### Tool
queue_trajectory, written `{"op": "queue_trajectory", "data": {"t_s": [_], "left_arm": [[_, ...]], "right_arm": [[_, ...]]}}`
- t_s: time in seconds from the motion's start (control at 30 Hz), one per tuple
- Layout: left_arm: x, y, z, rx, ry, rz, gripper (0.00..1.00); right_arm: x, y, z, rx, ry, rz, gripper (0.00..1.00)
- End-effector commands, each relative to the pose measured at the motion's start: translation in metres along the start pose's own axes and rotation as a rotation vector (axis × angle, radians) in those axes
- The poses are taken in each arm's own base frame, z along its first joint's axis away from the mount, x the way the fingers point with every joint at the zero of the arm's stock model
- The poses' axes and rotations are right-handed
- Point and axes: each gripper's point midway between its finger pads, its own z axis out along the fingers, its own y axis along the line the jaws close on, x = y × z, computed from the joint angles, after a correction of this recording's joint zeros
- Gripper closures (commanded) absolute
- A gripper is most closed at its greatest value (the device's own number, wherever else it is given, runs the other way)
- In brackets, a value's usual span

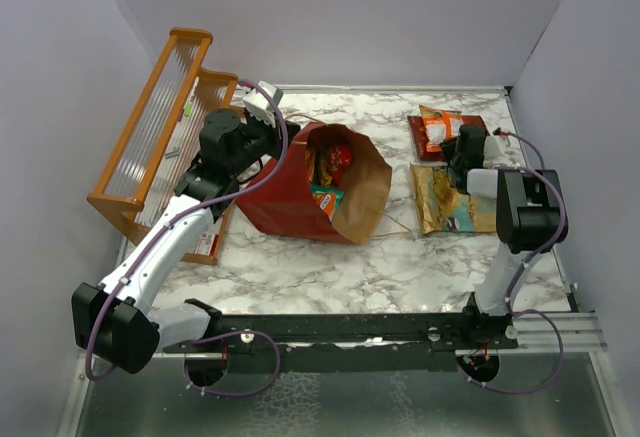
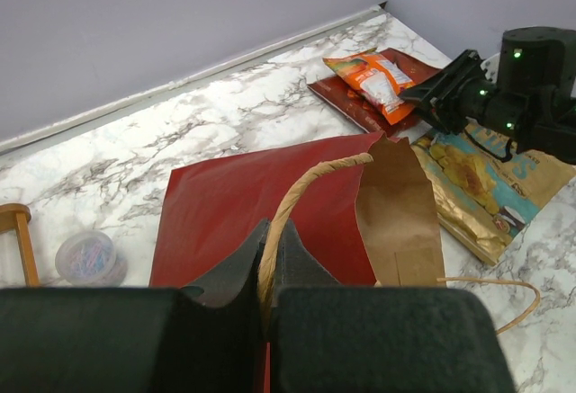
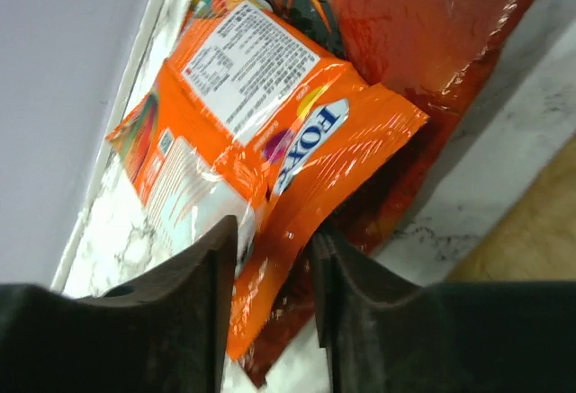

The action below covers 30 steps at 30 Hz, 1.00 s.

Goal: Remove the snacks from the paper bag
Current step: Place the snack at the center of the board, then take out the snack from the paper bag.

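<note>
A dark red paper bag (image 1: 285,202) lies on its side in the middle of a marble table (image 1: 300,267). Its brown mouth gapes toward the right and the near edge. Inside the mouth a small red packet (image 1: 341,160) sits toward the far side, and a teal packet (image 1: 326,200) sits nearer the lip. Other wrappers behind them are too crowded to tell apart.

The left gripper (image 2: 268,258) is at the paper bag's far left edge. Its jaws are closed tight on a twine handle (image 2: 301,191), which arches up over the red side. A second handle (image 1: 395,225) lies loose on the marble just beyond the mouth.

Right of the paper bag, clear of it, three snacks lie on the table. A Doritos bag (image 3: 423,33) lies near the far wall with an orange packet (image 3: 261,96) on top of it. A large chip bag (image 1: 447,202) lies just nearer than those two. The right gripper (image 3: 273,272) is at the orange packet, jaws partly apart, with the packet's near end between the fingers (image 3: 207,276) and not pinched.

An orange rack (image 1: 150,147) stands close on the paper bag's left, with a small clear tub (image 2: 85,258) beside it. Bare marble runs from the mouth toward the near edge.
</note>
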Motion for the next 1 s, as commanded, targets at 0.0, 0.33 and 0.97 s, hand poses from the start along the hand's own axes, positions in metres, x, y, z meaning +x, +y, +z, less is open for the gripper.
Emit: {"op": "queue_trajectory", "data": {"t_s": [0.0,0.33,0.97], "left_arm": [[-0.008,0.002,-0.001,-0.017,-0.031,0.008,1.0],[-0.003,0.0,-0.001,0.011,-0.008,0.078,1.0],[-0.005,-0.007,-0.001,0.046,-0.033,0.072,1.0]], "right_arm": [[-0.044,0.022,-0.038,-0.037,-0.069,-0.056,0.58],[-0.026,0.051,-0.127,-0.371,0.102,-0.35,0.44],[0.165,0.151,-0.314,-1.046,0.4,-0.754,0.35]]}}
